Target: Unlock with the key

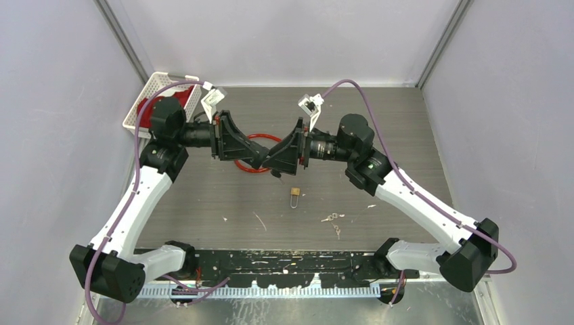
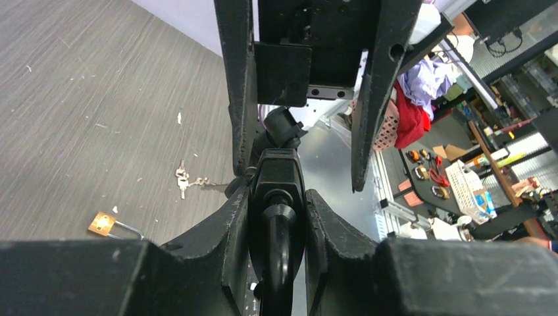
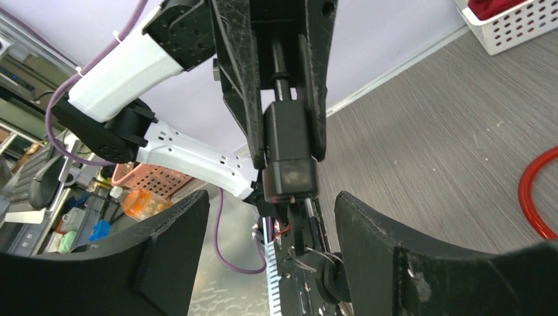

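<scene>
A black lock [image 2: 279,191] is held above the table's middle; a red loop lies on the table below. My left gripper [image 2: 278,197] is shut on its black body, which also shows in the right wrist view [image 3: 288,141]. My right gripper [image 3: 271,201] is open, its fingers [image 3: 368,230] spread on either side of the lock's end and not touching it. A thin wire ring [image 3: 309,260] hangs by the lock body. A bunch of small keys [image 1: 329,218] lies on the table, also in the left wrist view [image 2: 181,179]. The grippers meet tip to tip in the top view [image 1: 269,160].
A small brass padlock [image 1: 295,193] lies on the table below the grippers, also in the left wrist view [image 2: 102,224]. A white basket [image 1: 157,84] holding something red stands at the back left. Small scraps lie on the grey tabletop.
</scene>
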Robot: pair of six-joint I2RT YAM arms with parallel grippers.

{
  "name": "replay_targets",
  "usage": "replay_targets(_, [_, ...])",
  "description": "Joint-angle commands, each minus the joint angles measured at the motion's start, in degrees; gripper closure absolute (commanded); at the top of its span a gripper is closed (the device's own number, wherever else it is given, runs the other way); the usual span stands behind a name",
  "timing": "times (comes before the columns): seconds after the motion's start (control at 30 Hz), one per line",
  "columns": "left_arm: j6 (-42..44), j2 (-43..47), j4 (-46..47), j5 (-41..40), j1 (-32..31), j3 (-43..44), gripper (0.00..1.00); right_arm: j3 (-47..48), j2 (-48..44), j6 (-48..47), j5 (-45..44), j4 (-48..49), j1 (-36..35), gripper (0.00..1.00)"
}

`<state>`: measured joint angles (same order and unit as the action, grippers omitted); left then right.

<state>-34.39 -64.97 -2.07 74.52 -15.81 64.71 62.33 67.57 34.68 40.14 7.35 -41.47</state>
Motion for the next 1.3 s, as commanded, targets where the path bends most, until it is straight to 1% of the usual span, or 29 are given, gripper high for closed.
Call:
replay_targets(0.0, [-4.3,1.7,5.5,-1.8,-0.2,1.0,1.00,0.2,1.1,2.3,1.2,8.2,-1.0,0.26])
replay_targets(0.1, [-4.9,1.7,5.9,-2.5,-0.2,1.1,1.00,-0.6,2.2,2.9,1.3,10.2,-2.5,0.28])
replay_targets(0.23, [-5.9,1.7,6.8,-3.1,-0.2,1.0,1.00,-2.4,3.4,4.6,0.8,13.3,-3.7,0.35])
replay_targets(0.33, [-6.3,1.8,7.3,-2.9,-0.3,0.6,1.00,-3.6,3.8,6.8,-0.2,16.8,-4.0,0.48])
replay_targets(0.4, [-6.4,1.9,7.5,-2.7,-0.2,0.4,1.00,-4.3,3.8,8.0,-1.5,18.8,-4.0,0.54])
replay_targets(0.47, [-6.4,2.1,7.6,-2.6,-0.3,0.2,1.00,-5.5,3.5,9.5,-2.8,21.4,-3.9,0.55])
replay_targets(0.57, [-6.5,2.5,7.8,-2.5,-0.2,-0.3,1.00,-7.3,3.4,12.1,-4.6,25.4,-3.9,0.54])
replay_targets(0.67, [-6.5,2.7,7.8,-2.5,-0.3,-0.7,1.00,-7.5,3.8,13.7,-5.0,27.2,-3.9,0.50])
replay_targets(0.77, [-6.5,2.9,7.8,-2.6,-0.3,-1.0,1.00,-7.2,4.0,14.2,-5.1,27.5,-3.9,0.51])
replay_targets(0.83, [-6.5,3.0,7.8,-2.7,-0.2,-1.1,1.00,-7.2,4.0,14.1,-5.2,27.5,-3.9,0.57])
replay_targets(0.9, [-6.5,3.1,7.7,-2.9,-0.2,-1.0,0.98,-7.1,3.8,13.7,-5.2,26.5,-3.9,0.65])
replay_targets(0.93, [-6.4,3.0,7.5,-2.8,-0.2,-0.9,0.94,-7.1,3.6,13.1,-5.2,25.7,-4.0,0.72])
replay_targets(0.97, [-6.3,3.0,7.1,-2.8,-0.2,-0.8,0.85,-7.1,3.3,12.3,-5.1,24.6,-3.9,0.82])
replay_targets(1.0, [-6.0,3.0,6.5,-3.0,-0.2,-0.5,0.73,-7.2,3.0,11.6,-5.2,23.2,-3.9,0.88])
replay_targets(1.07, [-3.5,2.9,2.4,-3.5,0.0,0.8,0.38,-7.2,2.0,10.0,-5.4,20.7,-3.8,0.94])
replay_targets(1.1, [-1.8,2.8,-0.4,-3.8,0.2,1.6,0.26,-7.2,1.6,9.4,-5.5,19.5,-3.8,0.95])
replay_targets(1.13, [0.1,2.8,-1.8,-3.8,0.6,2.5,0.21,-7.2,1.2,8.7,-5.5,18.3,-3.6,0.96])
replay_targets(1.17, [1.2,2.6,-2.7,-3.7,1.1,3.2,0.19,-7.1,0.6,8.1,-5.5,17.0,-3.5,0.97])
replay_targets(1.23, [2.9,2.3,-4.1,-2.6,2.6,4.5,0.08,-6.8,-0.4,6.8,-5.1,14.1,-2.6,0.99])
replay_targets(1.27, [4.0,1.9,-4.9,-1.8,3.7,5.1,0.07,-6.9,-1.0,6.3,-4.8,13.0,-2.0,0.99])
